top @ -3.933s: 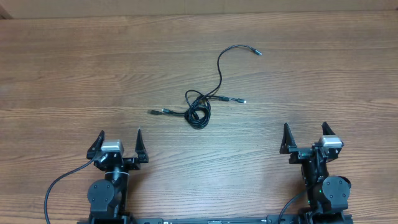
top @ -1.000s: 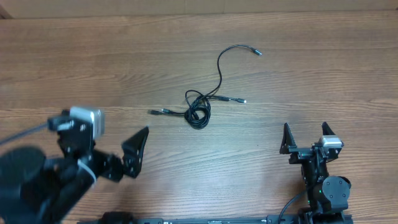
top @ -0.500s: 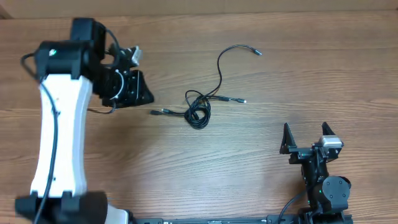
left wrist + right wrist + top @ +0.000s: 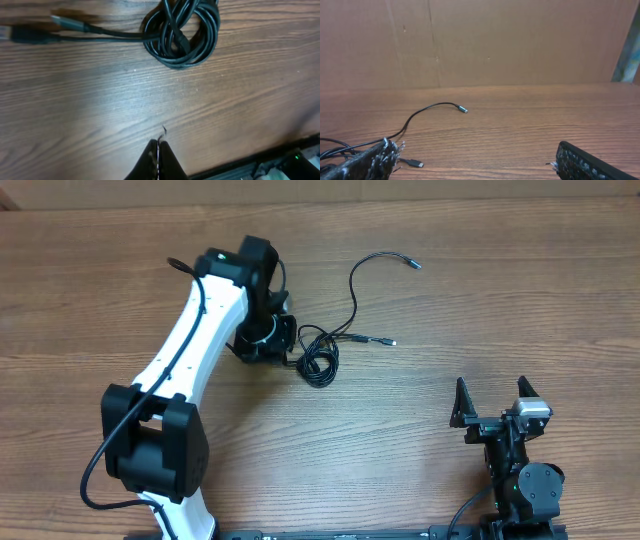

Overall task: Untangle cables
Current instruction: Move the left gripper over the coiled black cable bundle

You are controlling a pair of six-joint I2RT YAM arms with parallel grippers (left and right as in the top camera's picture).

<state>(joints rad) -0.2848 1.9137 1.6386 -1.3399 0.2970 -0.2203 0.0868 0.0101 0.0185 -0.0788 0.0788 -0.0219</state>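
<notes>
1. Overhead: left end effector (image 4: 272,348) sits just beside the cables (image 4: 318,360), knotted mid-counter (image 4: 480,290). Vs. earlier frame: arm has swung in from the left; cables unmoved.
2. Left wrist: tips pressed together over bare wood, pinching nothing. Risk: lift comes up empty.
3. Right wrist: right end effector (image 4: 475,165) spread, parked; cable plug (image 4: 462,110) well ahead.

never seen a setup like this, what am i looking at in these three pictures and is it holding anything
Two robot arms sit at a wooden table. The wide picture looks down from above; the other two come from cameras on each wrist. The left arm is stretched out to a knotted bunch of thin black cables lying on the wood. Its grasping end, the left tool, is pinched shut and holds nothing; the bunch lies just ahead of it. The right tool sits by its base, open and empty.
</notes>
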